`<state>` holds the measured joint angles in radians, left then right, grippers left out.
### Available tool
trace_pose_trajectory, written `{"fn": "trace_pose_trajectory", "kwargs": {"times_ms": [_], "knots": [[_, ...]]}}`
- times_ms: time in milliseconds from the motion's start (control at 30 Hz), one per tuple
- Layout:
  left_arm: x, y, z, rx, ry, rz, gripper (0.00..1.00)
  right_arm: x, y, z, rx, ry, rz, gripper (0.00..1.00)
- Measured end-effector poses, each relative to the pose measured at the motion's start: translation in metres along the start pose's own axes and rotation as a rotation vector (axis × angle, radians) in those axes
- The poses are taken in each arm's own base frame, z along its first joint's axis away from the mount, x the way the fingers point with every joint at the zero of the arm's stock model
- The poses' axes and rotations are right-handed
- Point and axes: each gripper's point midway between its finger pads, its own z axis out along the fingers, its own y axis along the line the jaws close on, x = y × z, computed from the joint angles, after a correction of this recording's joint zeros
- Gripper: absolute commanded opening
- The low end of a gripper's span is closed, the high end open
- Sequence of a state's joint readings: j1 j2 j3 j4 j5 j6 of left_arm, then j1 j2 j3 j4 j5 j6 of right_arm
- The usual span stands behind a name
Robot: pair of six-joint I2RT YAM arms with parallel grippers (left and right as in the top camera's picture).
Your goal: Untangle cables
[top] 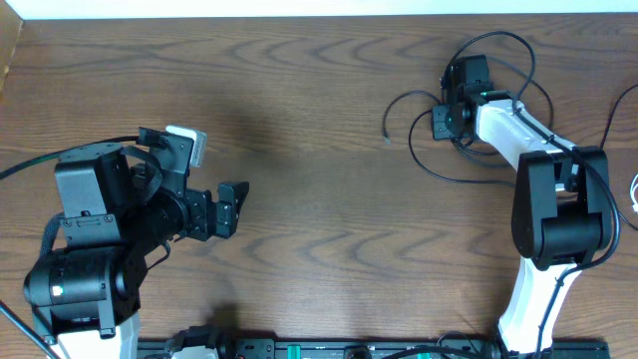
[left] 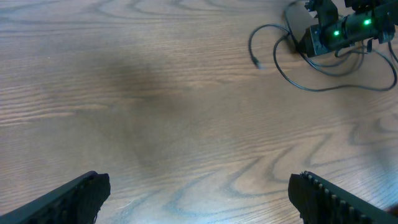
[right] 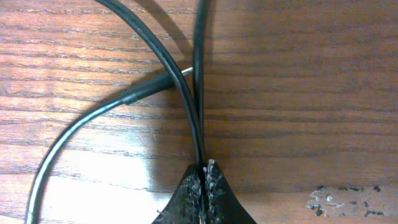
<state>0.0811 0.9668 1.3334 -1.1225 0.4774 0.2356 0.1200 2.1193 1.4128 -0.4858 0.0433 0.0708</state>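
Observation:
The thin black cord lies in loops on the wooden table at the far right, with a small plug end pointing to the near side. It also shows in the left wrist view. My right gripper is down at the loops and shut on the black cord, which runs up between its fingertips. A plug with a metal tip lies under the strands. A bit of the white cord shows at the right edge. My left gripper is open and empty at the near left.
The thicker black lead of the right arm arcs over the far right of the table. The right arm's white link stretches from the near right base. White scuff marks dot the wood near the right fingers.

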Motion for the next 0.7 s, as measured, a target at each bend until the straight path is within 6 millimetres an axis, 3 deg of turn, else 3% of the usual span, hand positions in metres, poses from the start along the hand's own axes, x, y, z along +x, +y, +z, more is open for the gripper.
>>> {"fn": "trace_pose_trajectory", "kwargs": {"times_ms": [267, 367, 433, 467, 500, 533, 600, 633, 700], "knots": [[0.0, 0.0, 0.0, 0.0, 0.001, 0.0, 0.98, 0.016, 0.007, -0.008, -0.052, 0.068, -0.005, 0.01], [0.001, 0.0, 0.0, 0.001, 0.005, -0.003, 0.98, 0.027, 0.006, -0.02, -0.069, 0.096, 0.003, 0.01], [0.002, -0.001, 0.0, 0.005, 0.009, -0.004, 0.98, 0.017, -0.005, -0.041, -0.052, 0.048, 0.019, 0.01], [0.002, -0.002, 0.0, 0.009, 0.01, -0.005, 0.98, -0.019, -0.032, -0.098, 0.008, -0.119, 0.059, 0.01], [0.002, -0.002, 0.0, 0.009, 0.009, -0.005, 0.98, -0.032, -0.046, -0.122, 0.039, -0.189, 0.079, 0.01], [0.002, -0.002, 0.0, 0.009, 0.007, -0.004, 0.98, -0.047, -0.068, -0.158, 0.091, -0.29, 0.107, 0.01], [0.002, -0.002, 0.0, 0.012, 0.008, -0.005, 0.98, -0.058, -0.109, -0.215, 0.182, -0.42, 0.164, 0.01], [0.002, -0.002, 0.0, 0.013, 0.008, -0.005, 0.98, -0.06, -0.14, -0.253, 0.256, -0.498, 0.212, 0.01], [0.002, -0.002, 0.0, 0.013, 0.008, -0.004, 0.98, -0.042, -0.202, -0.303, 0.402, -0.569, 0.323, 0.01]]}}
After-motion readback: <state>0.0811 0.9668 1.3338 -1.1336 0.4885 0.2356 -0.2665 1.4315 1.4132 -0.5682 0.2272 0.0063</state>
